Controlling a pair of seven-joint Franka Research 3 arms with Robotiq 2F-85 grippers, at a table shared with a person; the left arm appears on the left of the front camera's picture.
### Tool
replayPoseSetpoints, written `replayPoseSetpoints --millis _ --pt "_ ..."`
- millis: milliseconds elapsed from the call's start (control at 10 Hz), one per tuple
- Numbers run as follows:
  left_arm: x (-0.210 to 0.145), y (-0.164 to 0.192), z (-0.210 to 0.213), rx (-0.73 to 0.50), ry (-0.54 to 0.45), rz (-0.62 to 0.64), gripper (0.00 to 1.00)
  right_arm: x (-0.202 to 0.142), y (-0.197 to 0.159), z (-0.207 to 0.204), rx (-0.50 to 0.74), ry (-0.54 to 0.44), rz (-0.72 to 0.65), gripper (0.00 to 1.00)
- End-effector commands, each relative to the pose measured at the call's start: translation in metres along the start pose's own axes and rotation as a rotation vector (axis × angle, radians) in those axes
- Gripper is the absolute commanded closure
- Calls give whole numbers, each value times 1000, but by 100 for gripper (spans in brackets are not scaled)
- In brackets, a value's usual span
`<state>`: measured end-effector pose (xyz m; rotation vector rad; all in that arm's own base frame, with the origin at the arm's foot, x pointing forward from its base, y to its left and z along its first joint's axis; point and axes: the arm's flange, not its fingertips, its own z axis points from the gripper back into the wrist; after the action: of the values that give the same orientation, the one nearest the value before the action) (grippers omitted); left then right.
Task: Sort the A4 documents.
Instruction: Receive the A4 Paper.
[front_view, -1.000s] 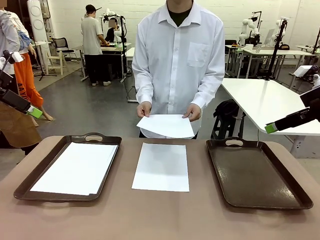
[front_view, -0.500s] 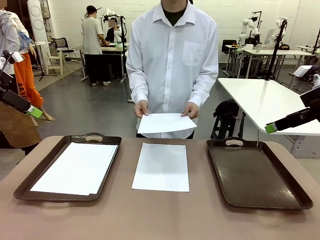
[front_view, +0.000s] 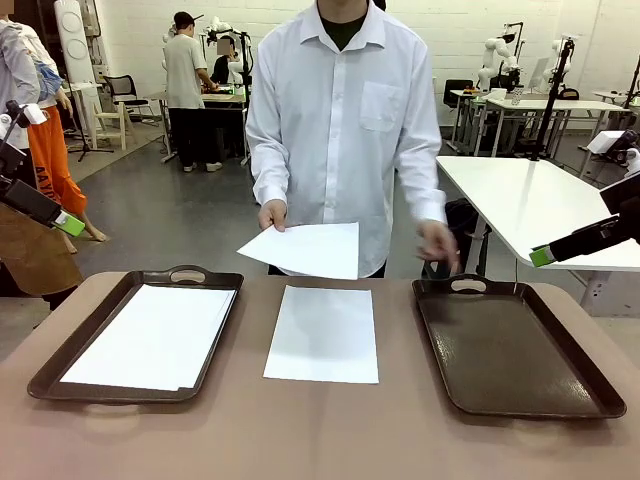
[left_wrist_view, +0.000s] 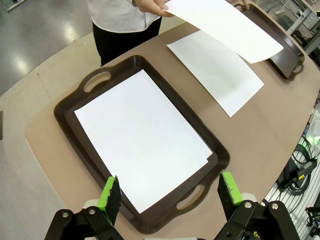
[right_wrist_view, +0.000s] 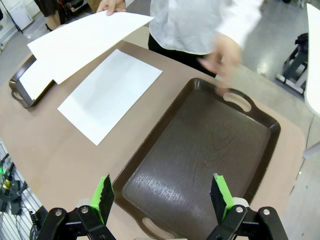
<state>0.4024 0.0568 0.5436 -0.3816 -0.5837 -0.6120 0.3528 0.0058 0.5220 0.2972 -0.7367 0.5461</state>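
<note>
On the counter (front_view: 320, 440): left tray (front_view: 62, 360) at the left edge bearing stacked A4 sheets (front_view: 150, 335), right tray (front_view: 510, 350) at the right edge, one loose sheet (front_view: 322, 333) mid-counter between them. Another sheet (front_view: 305, 250) in the person's hand (front_view: 271, 214) over the far edge. Left jaws, right jaws wide apart, gripping nothing. Best to wait, then pinch one edge, lift flat.

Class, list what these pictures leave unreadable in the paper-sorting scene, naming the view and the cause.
- Stack in the left tray: sheet count, left wrist view; the top sheet covers the rest.
- Person's free hand: finger pose, front view; motion blur.
- Held sheet: underside, front view; it faces away.
</note>
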Motion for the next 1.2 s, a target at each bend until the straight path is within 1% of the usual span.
replayPoseSetpoints --millis 0,1100 --pt "0 -2 0 0 3 -13 0 0 0 -2 14 -2 -3 0" --pt "0 -2 0 0 3 -13 0 0 0 -2 14 -2 -3 0"
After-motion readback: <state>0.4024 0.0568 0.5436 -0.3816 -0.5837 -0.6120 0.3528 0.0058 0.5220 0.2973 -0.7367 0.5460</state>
